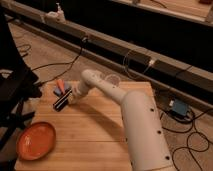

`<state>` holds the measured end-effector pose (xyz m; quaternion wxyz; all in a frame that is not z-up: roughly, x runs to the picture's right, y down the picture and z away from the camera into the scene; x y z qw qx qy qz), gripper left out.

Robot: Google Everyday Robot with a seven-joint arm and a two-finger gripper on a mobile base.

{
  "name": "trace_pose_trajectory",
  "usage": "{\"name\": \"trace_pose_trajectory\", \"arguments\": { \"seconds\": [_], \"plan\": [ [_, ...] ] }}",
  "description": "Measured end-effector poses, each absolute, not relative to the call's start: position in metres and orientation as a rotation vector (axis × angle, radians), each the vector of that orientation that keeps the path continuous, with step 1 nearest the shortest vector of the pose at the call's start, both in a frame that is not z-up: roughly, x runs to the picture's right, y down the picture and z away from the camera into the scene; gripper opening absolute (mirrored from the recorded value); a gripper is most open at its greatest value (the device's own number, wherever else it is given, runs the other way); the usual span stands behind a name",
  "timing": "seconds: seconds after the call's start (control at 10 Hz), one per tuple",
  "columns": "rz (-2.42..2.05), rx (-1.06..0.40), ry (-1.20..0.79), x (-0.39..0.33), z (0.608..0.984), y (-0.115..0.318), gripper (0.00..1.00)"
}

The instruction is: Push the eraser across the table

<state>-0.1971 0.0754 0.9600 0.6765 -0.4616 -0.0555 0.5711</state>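
The eraser [62, 102], a small black grooved block, lies at an angle near the far left of the light wooden table [95, 137]. My gripper [73, 97] is at the end of the white arm, low over the table, right against the eraser's right end. The arm reaches in from the lower right across the tabletop.
A blue-and-orange item [60, 88] lies just behind the eraser at the table's left edge. A clear cup-like object [113, 79] stands at the far edge behind the arm. An orange plate [36, 141] sits at the near left corner. A black chair [12, 92] stands to the left, and cables run over the floor.
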Motion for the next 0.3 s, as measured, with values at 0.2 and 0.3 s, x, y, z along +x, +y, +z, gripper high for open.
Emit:
{"name": "trace_pose_trajectory", "arguments": {
  "seconds": [0.2,0.3],
  "plan": [
    [1.341,-1.007,-0.073,-0.1679,0.9616,0.0672,0.05],
    [1.34,-1.007,-0.074,-0.1688,0.9612,0.0671,0.05]
  ]
}}
